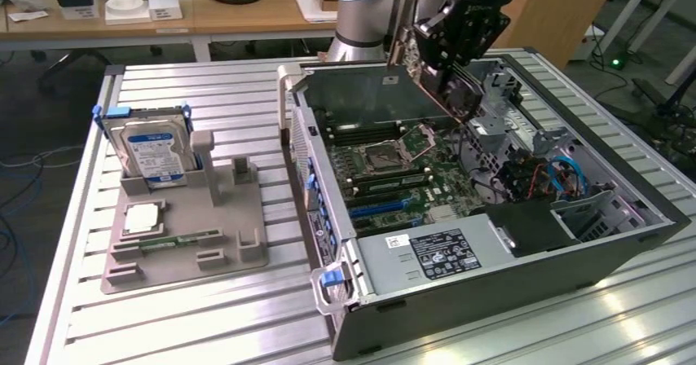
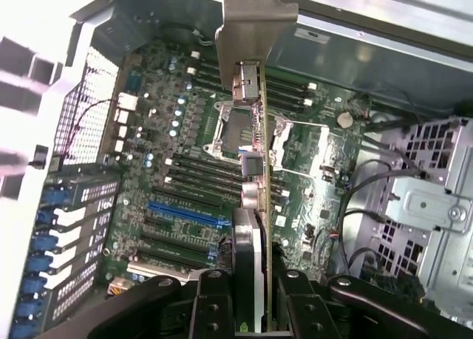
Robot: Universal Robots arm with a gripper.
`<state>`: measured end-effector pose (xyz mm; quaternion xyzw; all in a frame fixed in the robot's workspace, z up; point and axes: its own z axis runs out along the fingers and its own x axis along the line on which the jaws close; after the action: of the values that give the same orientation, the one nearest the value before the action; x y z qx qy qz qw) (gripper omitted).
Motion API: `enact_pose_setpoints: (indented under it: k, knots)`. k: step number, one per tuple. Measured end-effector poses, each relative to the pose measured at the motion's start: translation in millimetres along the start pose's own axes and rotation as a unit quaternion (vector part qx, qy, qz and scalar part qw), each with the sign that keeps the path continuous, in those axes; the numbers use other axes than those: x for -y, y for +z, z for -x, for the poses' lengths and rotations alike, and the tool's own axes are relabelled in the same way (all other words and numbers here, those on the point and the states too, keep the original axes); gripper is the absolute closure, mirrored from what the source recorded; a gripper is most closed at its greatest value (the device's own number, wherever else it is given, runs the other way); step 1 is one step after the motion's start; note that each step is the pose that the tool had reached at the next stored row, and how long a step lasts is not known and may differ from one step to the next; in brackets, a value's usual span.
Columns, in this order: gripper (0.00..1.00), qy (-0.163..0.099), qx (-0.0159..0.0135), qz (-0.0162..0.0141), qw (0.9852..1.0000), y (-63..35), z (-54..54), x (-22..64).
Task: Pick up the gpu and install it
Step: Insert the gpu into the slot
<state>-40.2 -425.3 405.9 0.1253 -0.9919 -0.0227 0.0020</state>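
Exterior view: my hand [image 1: 457, 63] upper centre of frame, over open case [image 1: 609, 243], clamped on gpu [image 2: 250, 243]. Card hangs edge-down above motherboard [image 2: 192, 154], not seated. Step, I judge: install approach. Next move calls for card edge square over blue slot [image 2: 185, 213].

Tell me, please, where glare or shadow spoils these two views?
Exterior view: glare streaks the table beside the computer case. Wrist view: the table outside the case is washed out white; the gpu in the hand is evenly lit.
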Motion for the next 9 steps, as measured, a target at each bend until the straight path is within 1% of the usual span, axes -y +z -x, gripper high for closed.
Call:
enact_pose_setpoints:
  k: [3, 5, 7, 9]
  knots:
    - [0.72, -0.021, -0.0009, 0.0001, 0.9998, 0.1, 0.0, 0.0]
    - [0.72, -0.036, -0.0016, 0.0001, 0.9994, 0.1, 0.0, 0.0]
    - [0.72, -0.051, -0.0022, 0.0002, 0.9987, 0.2, 0.0, 0.0]
    - [0.72, -0.068, -0.0030, 0.0002, 0.9977, 0.2, 0.0, 0.0]
